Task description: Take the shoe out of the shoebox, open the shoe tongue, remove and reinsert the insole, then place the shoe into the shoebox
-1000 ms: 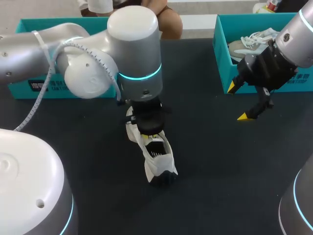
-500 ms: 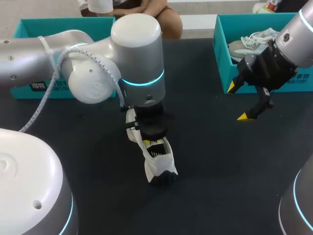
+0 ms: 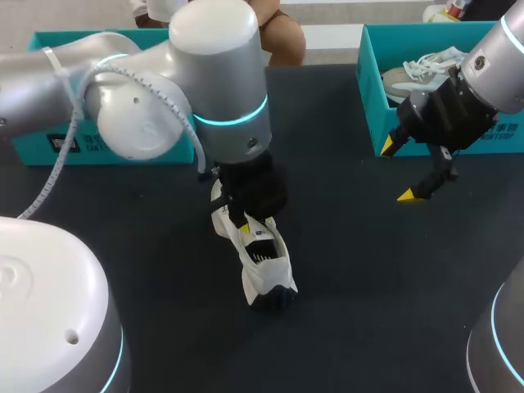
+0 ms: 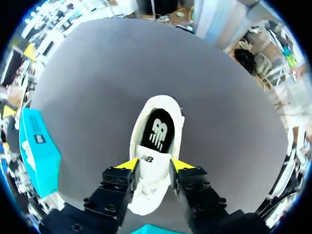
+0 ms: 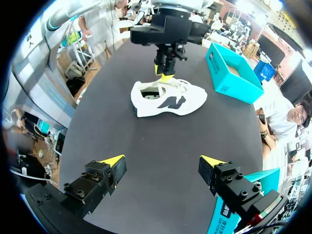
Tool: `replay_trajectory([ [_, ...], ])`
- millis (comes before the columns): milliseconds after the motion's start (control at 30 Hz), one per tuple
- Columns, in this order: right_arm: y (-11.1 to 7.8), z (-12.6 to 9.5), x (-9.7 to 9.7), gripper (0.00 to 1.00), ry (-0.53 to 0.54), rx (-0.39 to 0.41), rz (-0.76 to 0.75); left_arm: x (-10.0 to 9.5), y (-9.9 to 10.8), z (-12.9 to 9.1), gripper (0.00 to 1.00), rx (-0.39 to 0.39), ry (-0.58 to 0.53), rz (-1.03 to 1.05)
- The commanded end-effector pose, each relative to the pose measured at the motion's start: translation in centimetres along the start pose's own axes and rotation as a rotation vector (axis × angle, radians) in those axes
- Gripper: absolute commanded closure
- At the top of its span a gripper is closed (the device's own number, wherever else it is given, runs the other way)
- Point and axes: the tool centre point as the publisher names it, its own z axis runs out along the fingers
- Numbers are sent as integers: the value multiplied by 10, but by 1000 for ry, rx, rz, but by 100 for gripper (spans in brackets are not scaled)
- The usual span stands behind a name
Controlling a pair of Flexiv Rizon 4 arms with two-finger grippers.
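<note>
White sneaker [image 3: 264, 270] w/ black side logo stood upright on its sole near mid of the dark table [image 3: 352, 246], outside both boxes, heel toward the robot, toe end away. Its opening faced up; black insole w/ white logo [image 4: 157, 129] lay inside, seen from the left wrist view. White shoe tongue [image 4: 147, 160] sat between the yellow tips of the left gripper [image 4: 154, 165], which came straight down from above and was clenched on the tongue, one finger on each side, pressing it. In head view the left arm's black gripper hung over the toe end and hid it, so only the opening and heel showed there. From the right wrist view the sneaker [image 5: 168, 100] showed side-on, w/ the left gripper [image 5: 164, 73] pinching at the tongue's top. Right gripper [image 3: 397, 170] hung above the table well apart from the shoe, off to the robot's right, fingers spread wide, holding nothing. Just behind it stood an open teal cardboard shoebox [image 3: 372, 90] at the table's right rear, w/ a second white laced sneaker [image 3: 417, 70] lying inside. Another teal shoebox [image 3: 106, 147] stood at the left rear, partly hidden by the left arm.
</note>
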Motion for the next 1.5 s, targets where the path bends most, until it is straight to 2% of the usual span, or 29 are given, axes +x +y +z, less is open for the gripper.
replay_trajectory([
  [33, 0, 1, 0, 0, -1, 1, 0, 12, 1, -8, 0, 5, -34, -57],
  [367, 0, 1, 0, 0, -1, 1, 0, 12, 1, -8, 0, 5, -34, -57],
  [400, 0, 1, 0, 0, -1, 1, 0, 11, -1, -7, 0, 19, 28, -157],
  [433, 0, 1, 0, 0, -1, 1, 0, 13, -4, -6, 0, -43, 12, -275],
  [500, 0, 1, 0, 0, -1, 1, 0, 22, -8, -7, 0, -14, 48, -429],
  [533, 0, 1, 0, 0, -1, 1, 0, 26, -11, -8, 0, -26, 34, -537],
  [567, 0, 1, 0, 0, -1, 1, 0, 33, -12, -9, 0, 0, 18, -573],
  [600, 0, 1, 0, 0, -1, 1, 0, 37, -15, -9, 0, -21, 29, -673],
  [633, 0, 1, 0, 0, -1, 1, 0, 41, -18, -8, 0, -17, 18, -691],
  [700, 0, 1, 0, 0, -1, 1, 0, 47, -26, -7, 0, -67, -47, -809],
  [733, 0, 1, 0, 0, -1, 1, 0, 48, -30, -6, 0, -34, -47, -820],
  [900, 0, 1, 0, 0, -1, 1, 0, 56, -38, 1, 0, 24, -48, -1000],
  [933, 0, 1, 0, 0, -1, 1, 0, 57, -40, 2, 0, 12, -31, -1022],
  [1500, 0, 1, 0, 0, -1, 1, 0, 57, -44, 3, 0, 0, -17, -1021],
])
